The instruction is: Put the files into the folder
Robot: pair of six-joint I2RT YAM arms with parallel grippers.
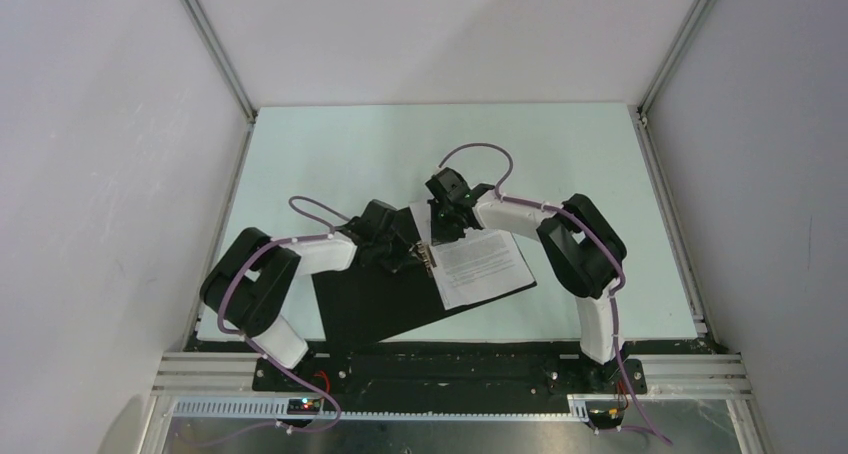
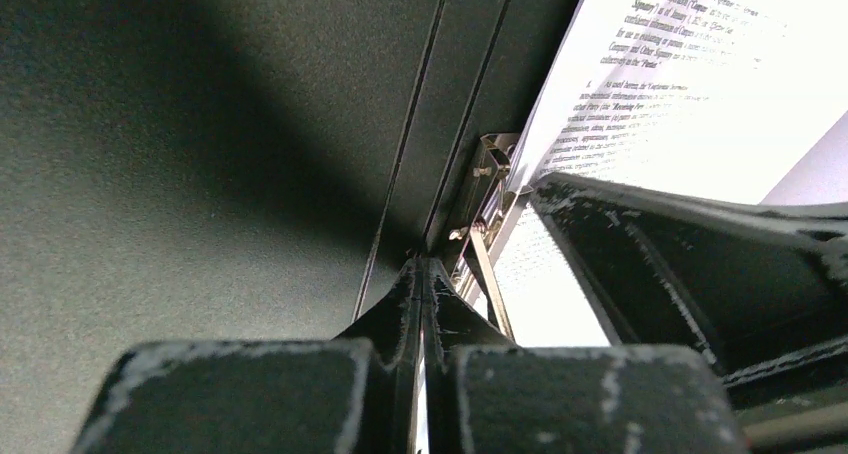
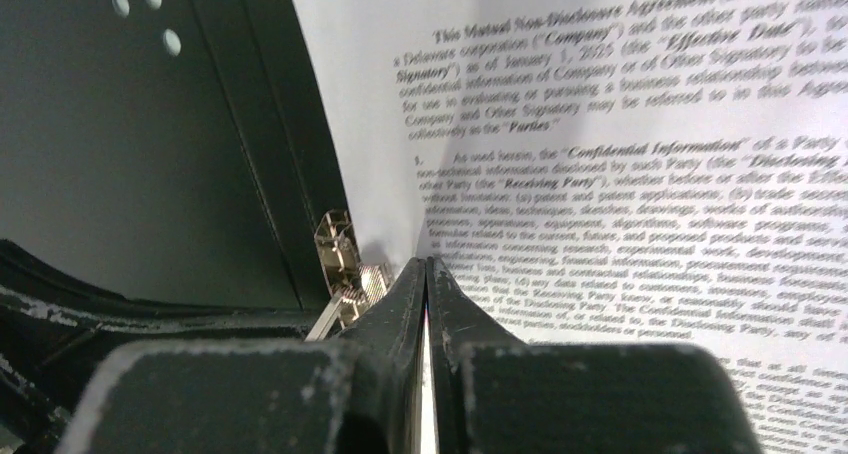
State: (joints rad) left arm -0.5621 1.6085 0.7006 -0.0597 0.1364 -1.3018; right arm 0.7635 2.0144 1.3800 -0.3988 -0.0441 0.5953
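Underneath it all: table [image 1: 350,154], pale, carrying the work at its near-centre
Folder [image 1: 370,309]: lies open & flat, black inside up, turned a bit anticlockwise; spine runs near-to-far w/ far end leaning left; far edge hidden under the grippers
Sheet [image 1: 485,264]: printed side up on the right leaf, long axis parallel to the spine, left long edge right by it; in right wrist view that edge bows up off the leaf. Blank set: can't pick it out
L gripper [image 2: 425,279]: jaws pressed together, only a hairline gap; nothing seen between them; tip low on the spine groove, just left of the sheet
R gripper [image 3: 428,269]: jaws likewise closed to a hairline; tip sits at the sheet's left margin. Can't tell if it pinches paper or only presses on it
Clip [image 2: 487,174]: small metal spring clip on the spine, between the two tips, just beyond each, touching or nearly touching the sheet's edge; can't tell if the edge is under it
Key relation: sheet lies to the right of the spine, so on R's side, R tip already at its inner edge; bare left leaf is on L's side. Both tips meet at the clip from opposite sides of the spine
Progress (my read): printed sheet is on the folder but prob. not yet secured
Next (my read): seat the bowed edge flat at the clip, R nearest for that, L placed to work the clip or steady the spine
Risk: creasing the lifted edge, or nudging the sheet askew
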